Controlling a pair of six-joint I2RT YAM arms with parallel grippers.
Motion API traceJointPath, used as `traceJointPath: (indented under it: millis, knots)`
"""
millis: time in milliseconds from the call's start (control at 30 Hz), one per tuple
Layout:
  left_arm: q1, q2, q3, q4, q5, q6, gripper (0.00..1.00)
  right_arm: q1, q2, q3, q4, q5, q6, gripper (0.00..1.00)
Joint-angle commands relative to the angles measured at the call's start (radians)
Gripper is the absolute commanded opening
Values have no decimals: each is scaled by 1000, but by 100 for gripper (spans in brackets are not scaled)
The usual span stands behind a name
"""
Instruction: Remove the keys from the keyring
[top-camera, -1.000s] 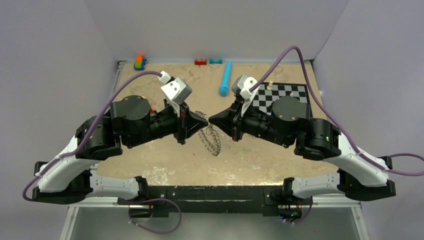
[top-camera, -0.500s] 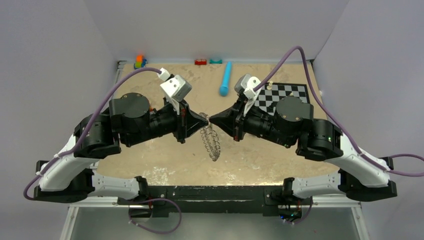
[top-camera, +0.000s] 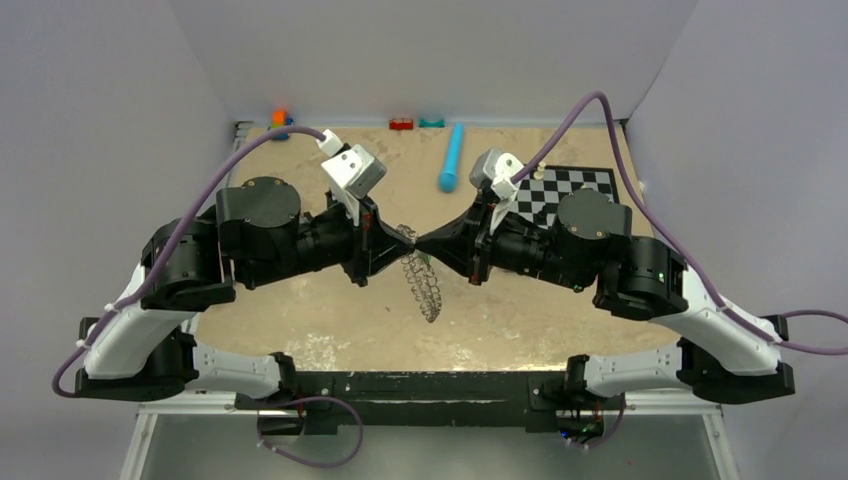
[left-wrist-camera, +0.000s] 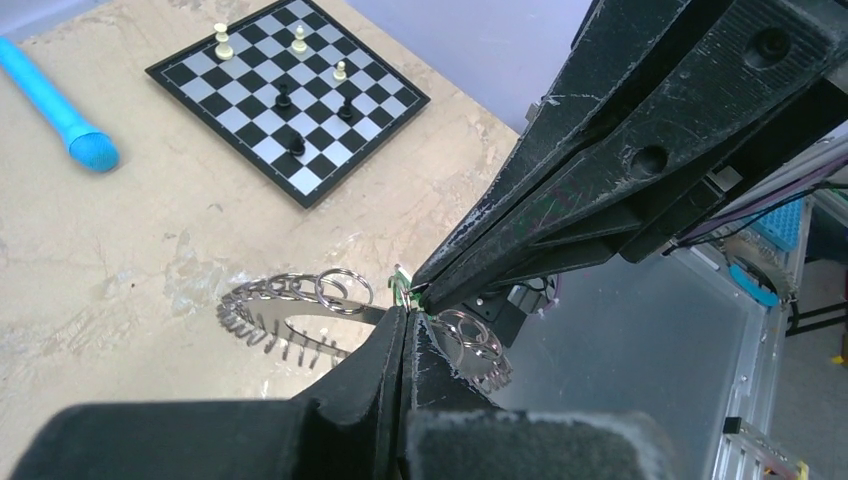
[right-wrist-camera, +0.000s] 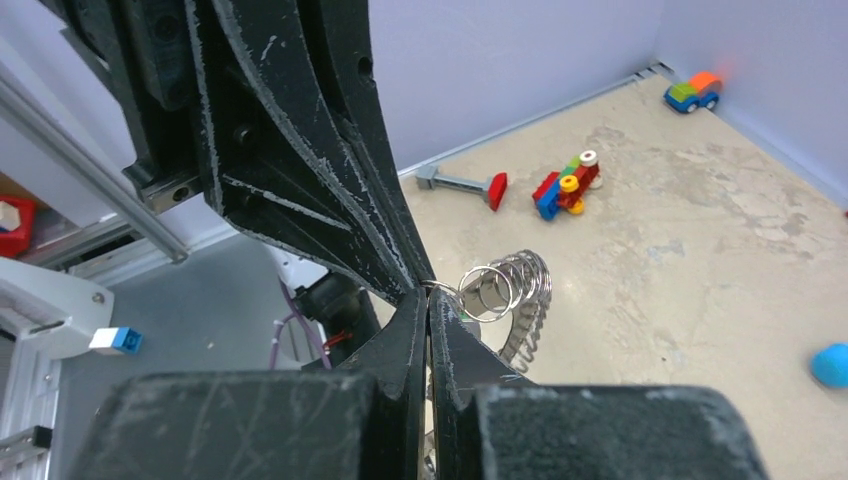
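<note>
Top view, centre: left hand (top-camera: 406, 240) clamps the keyring (top-camera: 420, 272), right hand (top-camera: 424, 243) is shut against it; I'd slide keys (left-wrist-camera: 268, 335) off slowly, no yanking.

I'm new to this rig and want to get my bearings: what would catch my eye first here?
The left gripper and right gripper meet tip to tip over the middle of the table, both shut, at one spot on the keyring, which dangles below them, rimmed with silver rings. Farther back on the right lies a chessboard with a few pieces, and a blue cylinder beside it.
</note>
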Motion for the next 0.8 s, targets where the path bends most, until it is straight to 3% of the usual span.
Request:
traceJointPath:
  millis: [0, 633, 700, 767]
  knots:
    - [11, 5, 58, 53, -37, -2, 0, 13, -3, -3, 46, -185, 9, 0]
    - [37, 65, 164, -71, 70, 14, 0, 13, 25, 16, 33, -444, 28, 0]
    - [39, 70, 169, -69, 90, 12, 6, 14, 24, 11, 28, -441, 29, 0]
    - [39, 68, 167, -59, 107, 14, 21, 13, 11, -1, 30, -405, 33, 0]
